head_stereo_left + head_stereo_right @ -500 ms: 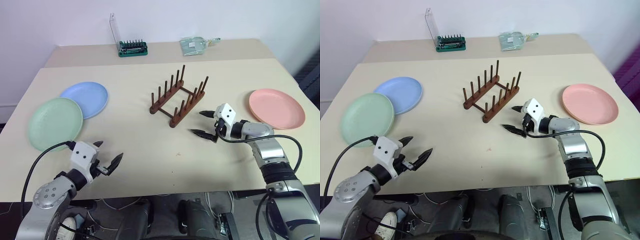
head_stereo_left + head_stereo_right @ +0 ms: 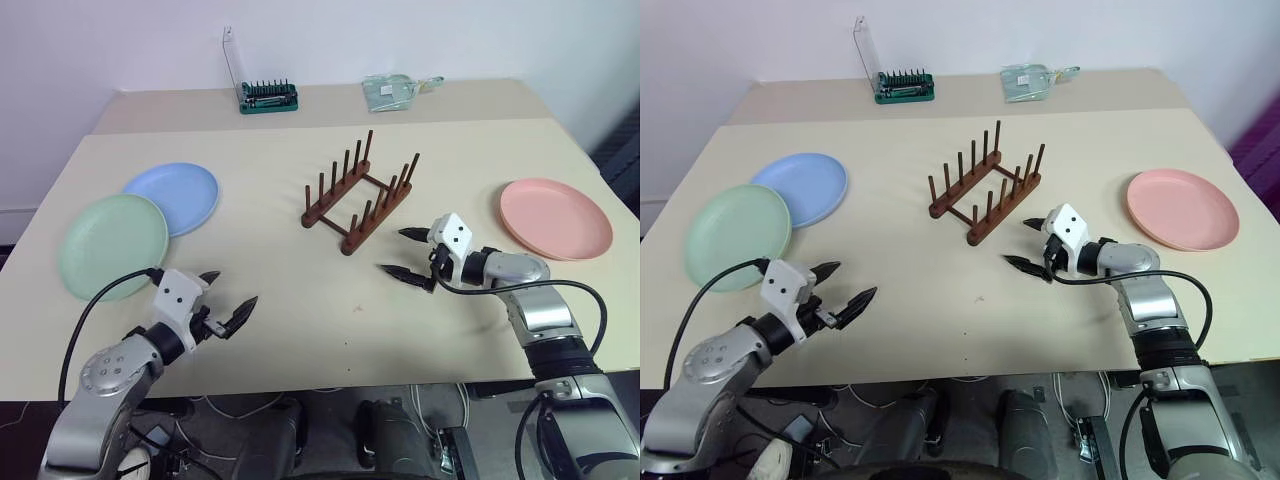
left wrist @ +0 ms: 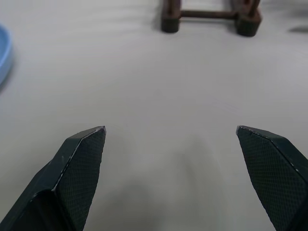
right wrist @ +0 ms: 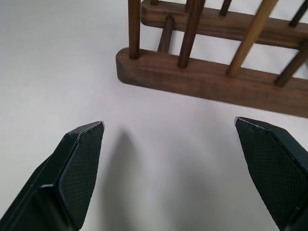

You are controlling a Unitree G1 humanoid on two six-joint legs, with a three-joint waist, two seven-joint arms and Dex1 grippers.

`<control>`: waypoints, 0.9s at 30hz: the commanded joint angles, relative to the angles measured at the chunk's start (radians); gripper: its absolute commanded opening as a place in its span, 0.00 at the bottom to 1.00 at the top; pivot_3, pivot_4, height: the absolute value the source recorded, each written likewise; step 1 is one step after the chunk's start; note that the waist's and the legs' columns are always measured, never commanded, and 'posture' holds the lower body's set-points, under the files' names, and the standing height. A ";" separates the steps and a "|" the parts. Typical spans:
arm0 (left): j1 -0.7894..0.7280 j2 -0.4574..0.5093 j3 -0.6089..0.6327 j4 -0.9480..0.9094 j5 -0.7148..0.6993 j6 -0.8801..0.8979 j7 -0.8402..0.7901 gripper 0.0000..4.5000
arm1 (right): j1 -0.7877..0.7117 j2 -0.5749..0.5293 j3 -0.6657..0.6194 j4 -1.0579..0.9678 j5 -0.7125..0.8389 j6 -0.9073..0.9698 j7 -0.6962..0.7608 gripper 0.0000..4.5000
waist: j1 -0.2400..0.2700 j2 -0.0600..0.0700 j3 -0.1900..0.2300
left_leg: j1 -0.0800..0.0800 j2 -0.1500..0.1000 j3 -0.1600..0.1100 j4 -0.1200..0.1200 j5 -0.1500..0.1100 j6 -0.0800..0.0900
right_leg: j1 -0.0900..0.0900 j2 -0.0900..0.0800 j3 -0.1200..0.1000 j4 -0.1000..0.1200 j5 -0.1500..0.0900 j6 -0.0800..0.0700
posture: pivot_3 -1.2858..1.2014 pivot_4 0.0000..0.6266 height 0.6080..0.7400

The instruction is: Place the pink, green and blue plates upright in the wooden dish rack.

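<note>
Nothing racked yet, I'm at the very start. Wooden dish rack (image 2: pixel 359 203) sits mid counter (image 2: pixel 300 300), empty, pegs up. Pink plate (image 2: pixel 554 217) lies flat on the right side, well apart from the rack. Green plate (image 2: pixel 112 245) and blue plate (image 2: pixel 172 197) lie flat on the left, green overlapping the blue's near edge.

My right gripper (image 2: pixel 407 253) hovers low just beside the rack's near end, between rack and pink plate, fingers (image 4: pixel 79 159) spread wide, holding nothing. Left gripper (image 2: pixel 226 302) is over bare counter nr the front edge, a bit right of the green plate, fingers (image 3: pixel 79 159) also spread wide, empty.

Step in hand, my read: left hand moving right toward the rack's near end. Right arm is closest to pink, so prob that one first. Next move calls for bringing the left hand to the rack's near end, right hand staying about where it is; picking a plate later means getting one finger under the lip and one on top since it lies flat, then tilting it upright and dropping it between two peg pairs. Flat plate on smooth counter could slide when nudged. Bit holder (image 2: pixel 268 96) and clear bag (image 2: pixel 393 90) at the back are not involved.
</note>
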 commanded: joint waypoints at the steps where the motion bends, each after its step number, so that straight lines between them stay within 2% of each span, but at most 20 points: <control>1: -0.131 -0.008 -0.123 0.053 0.043 -0.028 -0.044 0.99 | 0.018 -0.024 -0.044 -0.076 0.031 0.023 -0.015 0.99 | 0.007 0.000 0.000 | 0.000 0.000 0.000 0.001 0.000 0.000 | 0.000 0.001 0.000 0.001 0.000 0.000 | 0.52 0.24 1.00; 4: -0.263 -0.049 -0.222 0.161 0.101 -0.041 -0.044 0.99 | 0.052 -0.029 -0.049 -0.125 0.045 0.055 -0.019 0.99 | 0.017 0.000 0.000 | 0.001 0.000 0.002 0.001 0.000 0.000 | 0.000 0.001 0.001 0.003 0.000 0.000 | 0.52 0.24 1.00; 7: -0.359 -0.106 -0.262 0.286 0.148 -0.042 -0.003 0.99 | 0.083 -0.024 -0.049 -0.175 0.047 0.074 -0.034 0.99 | 0.019 0.000 0.000 | 0.001 0.000 0.002 0.001 0.000 0.000 | -0.001 0.001 0.002 0.005 0.000 0.000 | 0.52 0.24 1.00; 12: -0.478 -0.248 -0.362 0.499 0.245 -0.085 0.070 0.99 | 0.164 -0.016 -0.068 -0.304 0.072 0.134 -0.079 0.99 | 0.023 -0.001 0.000 | 0.001 -0.001 0.003 0.003 0.000 0.000 | -0.002 0.001 0.004 0.007 0.000 0.000 | 0.52 0.24 1.00; 20: -0.581 -0.381 -0.434 0.675 0.310 -0.162 0.068 0.99 | 0.266 -0.060 -0.107 -0.472 0.123 0.252 -0.108 0.99 | 0.031 -0.001 0.000 | 0.001 -0.001 0.003 0.005 0.000 0.000 | 0.000 0.000 0.004 0.007 0.000 0.001 | 0.52 0.24 1.00; 27: -0.702 -0.484 -0.390 0.881 0.312 -0.210 0.102 0.99 | 0.231 -0.053 -0.080 -0.472 0.116 0.266 -0.133 0.99 | 0.030 -0.002 0.000 | 0.001 -0.001 0.003 0.014 -0.001 0.002 | 0.005 0.000 0.003 0.007 0.000 0.009 | 0.52 0.24 1.00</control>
